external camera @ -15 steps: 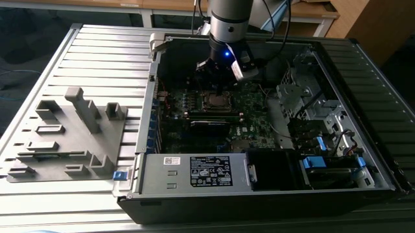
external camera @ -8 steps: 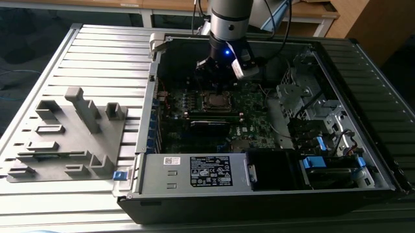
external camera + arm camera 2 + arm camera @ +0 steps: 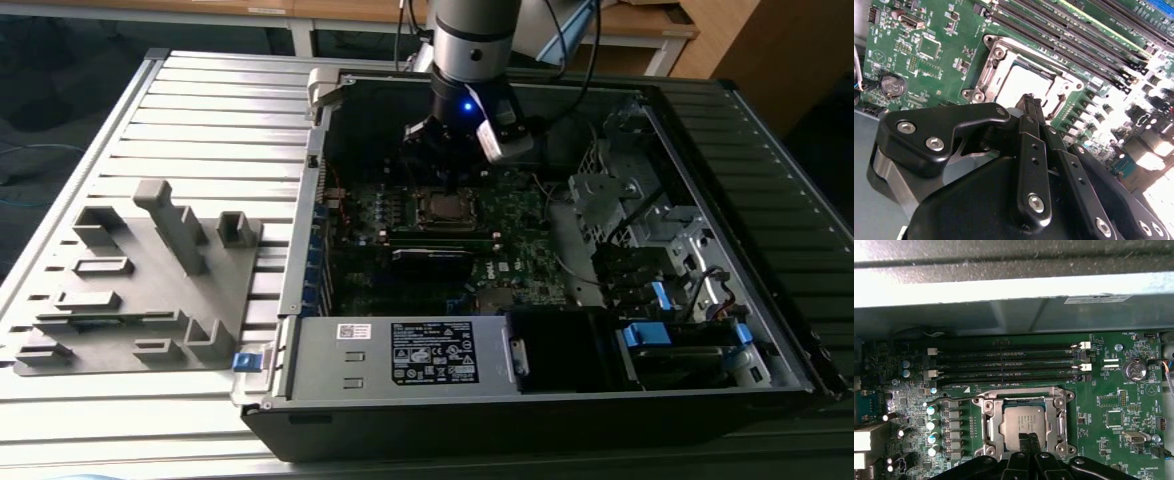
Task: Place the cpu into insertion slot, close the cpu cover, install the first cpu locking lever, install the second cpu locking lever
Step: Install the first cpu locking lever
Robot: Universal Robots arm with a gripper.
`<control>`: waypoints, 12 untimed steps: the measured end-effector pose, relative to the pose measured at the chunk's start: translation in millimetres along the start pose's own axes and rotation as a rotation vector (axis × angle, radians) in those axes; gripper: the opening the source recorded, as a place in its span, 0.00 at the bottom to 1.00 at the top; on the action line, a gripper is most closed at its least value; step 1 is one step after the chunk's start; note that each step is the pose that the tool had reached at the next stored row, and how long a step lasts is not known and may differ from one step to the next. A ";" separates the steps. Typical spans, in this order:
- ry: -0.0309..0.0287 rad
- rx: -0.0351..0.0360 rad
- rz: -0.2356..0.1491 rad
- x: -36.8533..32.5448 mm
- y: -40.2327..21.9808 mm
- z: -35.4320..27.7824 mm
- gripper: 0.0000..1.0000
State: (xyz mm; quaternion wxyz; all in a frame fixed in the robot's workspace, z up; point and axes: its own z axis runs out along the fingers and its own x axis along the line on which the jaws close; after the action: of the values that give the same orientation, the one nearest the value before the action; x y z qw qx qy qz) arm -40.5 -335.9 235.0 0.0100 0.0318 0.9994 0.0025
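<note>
Closed gripper [image 3: 1027, 438] down at the cpu cover [image 3: 990, 424], cpu [image 3: 1023, 424] already in.

Found the cpu seated flat inside the cpu cover's window, the cover itself lying down around it on the motherboard [image 3: 1114, 400]. Had the fingers [image 3: 1031, 107] pinched together with nothing between them, tips poised over the cover's edge on the wrist side, right by the chip's rim. Couldn't make out whether anything latched the cover down. Judged the danger plain enough: pressed a shade off-line, could have skidded off the thin frame and scraped the chip's metal top. Pushed down hard with the cpu slightly askew, could have crushed the contacts beneath. Swung wide, might have clipped the memory slots [image 3: 1004, 362] just beyond the cover's far side.
</note>
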 end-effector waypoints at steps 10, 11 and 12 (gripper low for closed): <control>0.0003 -0.0002 0.000 -0.1 0.0 -2.2 0.11; 0.0005 0.0001 0.000 -0.1 0.0 -2.7 0.11; 0.0005 0.0001 0.000 -0.1 0.0 -3.0 0.11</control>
State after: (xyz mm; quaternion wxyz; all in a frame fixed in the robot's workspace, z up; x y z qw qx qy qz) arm -40.5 -335.9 238.1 0.0097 0.0318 0.9994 0.0025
